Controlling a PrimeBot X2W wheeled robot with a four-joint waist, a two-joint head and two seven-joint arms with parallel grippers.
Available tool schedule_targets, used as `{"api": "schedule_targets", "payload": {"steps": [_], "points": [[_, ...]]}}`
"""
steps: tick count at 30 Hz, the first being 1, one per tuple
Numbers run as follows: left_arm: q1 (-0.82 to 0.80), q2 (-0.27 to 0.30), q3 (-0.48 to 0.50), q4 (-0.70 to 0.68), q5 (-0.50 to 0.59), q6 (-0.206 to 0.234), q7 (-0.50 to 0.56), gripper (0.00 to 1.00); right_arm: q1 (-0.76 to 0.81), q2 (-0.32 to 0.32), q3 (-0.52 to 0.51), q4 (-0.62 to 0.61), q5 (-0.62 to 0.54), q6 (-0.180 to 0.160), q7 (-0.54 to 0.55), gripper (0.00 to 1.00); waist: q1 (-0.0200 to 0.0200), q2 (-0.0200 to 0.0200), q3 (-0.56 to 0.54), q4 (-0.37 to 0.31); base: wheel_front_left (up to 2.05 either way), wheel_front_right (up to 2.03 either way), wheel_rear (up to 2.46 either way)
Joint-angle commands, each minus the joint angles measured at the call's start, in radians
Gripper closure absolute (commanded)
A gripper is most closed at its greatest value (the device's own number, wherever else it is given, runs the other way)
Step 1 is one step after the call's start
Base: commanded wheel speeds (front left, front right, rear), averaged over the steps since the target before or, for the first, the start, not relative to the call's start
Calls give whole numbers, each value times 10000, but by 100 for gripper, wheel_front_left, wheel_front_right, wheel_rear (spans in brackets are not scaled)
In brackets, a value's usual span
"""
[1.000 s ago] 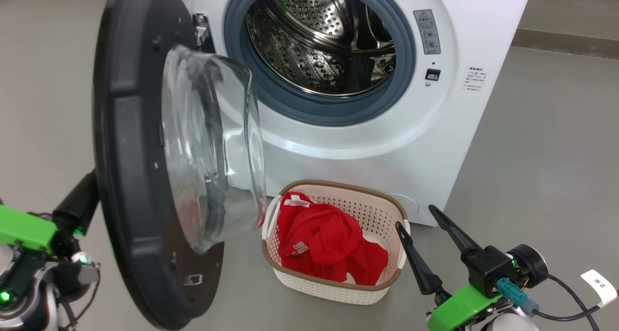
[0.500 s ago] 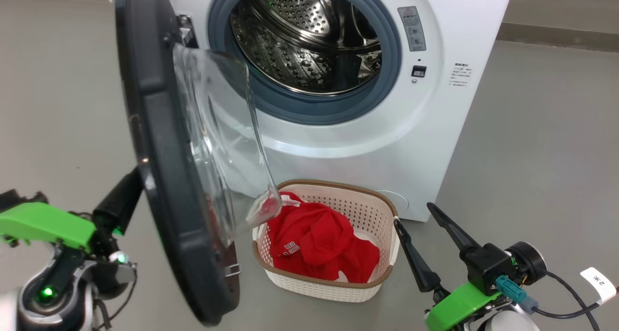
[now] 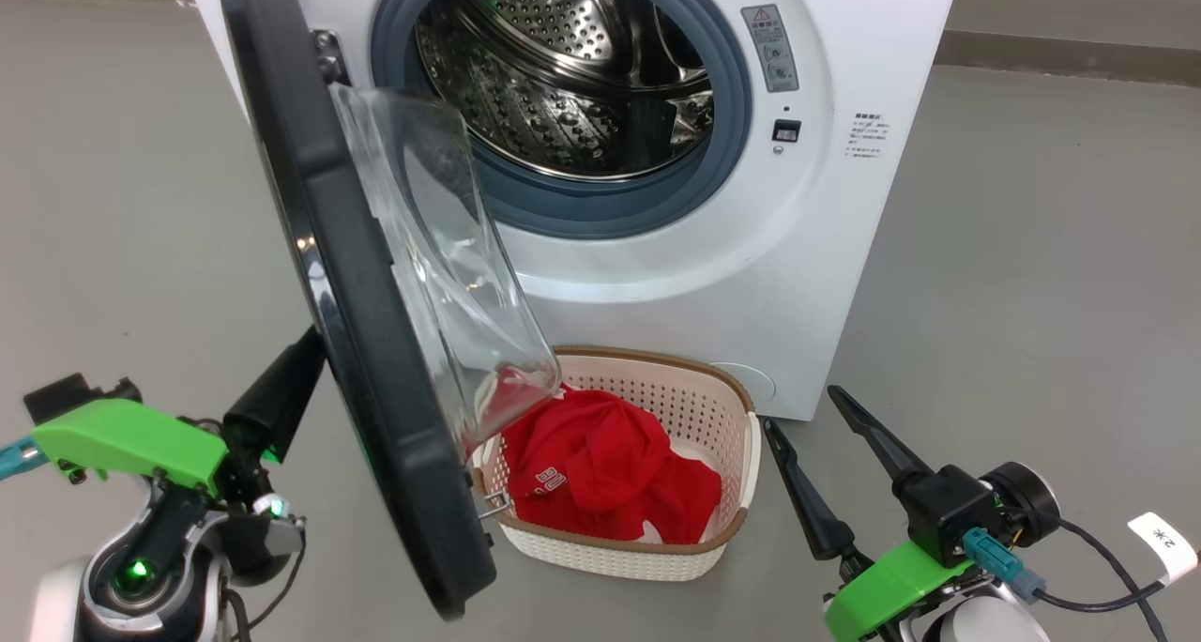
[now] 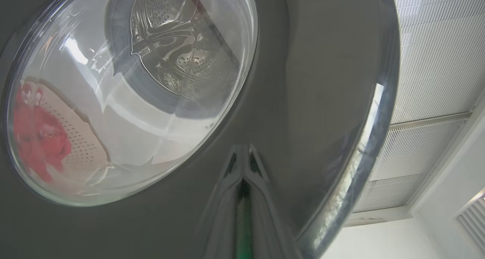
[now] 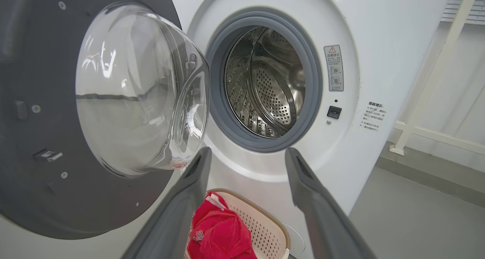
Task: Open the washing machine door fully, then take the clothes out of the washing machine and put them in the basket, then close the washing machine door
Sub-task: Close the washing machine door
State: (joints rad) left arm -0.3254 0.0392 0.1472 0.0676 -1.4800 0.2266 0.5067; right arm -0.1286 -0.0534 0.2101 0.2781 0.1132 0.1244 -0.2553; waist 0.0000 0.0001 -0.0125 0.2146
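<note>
The white washing machine (image 3: 844,248) stands ahead, its steel drum (image 3: 563,69) showing bare metal. The washing machine door (image 3: 366,342) hangs partway open, nearly edge-on to me, its glass bowl (image 3: 450,276) over the basket's left end. My left gripper (image 4: 242,153) is shut, tips pressed on the door's glossy outer face (image 4: 322,100); its dark fingers (image 3: 281,393) run behind the rim. Red clothes (image 3: 600,464) lie in the cream basket (image 3: 741,407) on the floor before the machine. My right gripper (image 3: 801,407) stands open and holds nothing just right of the basket, pointing at the machine (image 5: 246,155).
Grey floor (image 3: 1032,295) spreads to the right of the machine and to the left of the door. A low ledge (image 3: 1060,60) runs along the back right. A cable with a white tag (image 3: 1163,543) trails from my right wrist. A white rail (image 5: 435,81) stands right of the machine.
The door has swung toward the machine, from showing its inner face to nearly edge-on, with my left gripper following behind it. The camera has turned, shifting the scene left. The right gripper stays open.
</note>
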Motion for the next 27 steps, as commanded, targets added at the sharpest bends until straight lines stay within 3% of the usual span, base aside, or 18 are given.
{"api": "schedule_targets", "payload": {"steps": [1, 8, 9, 10, 11, 16, 22, 27], "points": [[-91, 111, 151, -302, -132, -154, -1, 100, -375, 31, 200, -228, -4, 63, -65, 0, 0, -1, 11, 0, 0, 0, 0], [-44, 187, 172, -349, -100, -194, -190, 100, -381, 31, 195, -226, 13, 63, -65, 0, 0, -1, 56, 31, 0, 0, 0], [-26, 257, 185, -360, 5, -217, -256, 96, -381, 31, 199, -221, 22, 63, -65, 0, 0, -1, 57, 32, 0, 0, 0], [6, 369, 156, -379, 161, -279, -302, 65, -380, 31, 204, -215, 34, 63, -65, 0, 0, -1, 51, 31, 0, 0, 0], [43, 447, 147, -395, 275, -340, -350, 0, -380, 31, 210, -212, 46, 63, -65, 0, 0, -1, 54, 30, 0, 0, 0], [303, 1157, -43, -448, 1661, -919, -1114, 0, -381, 31, 213, -172, 123, 63, -65, 0, 0, -1, 75, 40, 0, 0, 0], [632, 2209, -721, -93, 4535, -1757, -2952, 0, -391, 31, 205, -131, 189, 63, -65, 0, 0, -1, 64, 52, 0, 0, 0], [909, 2579, -1399, 283, 6523, -2285, -4655, 0, -385, 31, 203, -161, 256, 63, -65, 0, 0, -1, 53, 33, 0, 0, 0]]}}
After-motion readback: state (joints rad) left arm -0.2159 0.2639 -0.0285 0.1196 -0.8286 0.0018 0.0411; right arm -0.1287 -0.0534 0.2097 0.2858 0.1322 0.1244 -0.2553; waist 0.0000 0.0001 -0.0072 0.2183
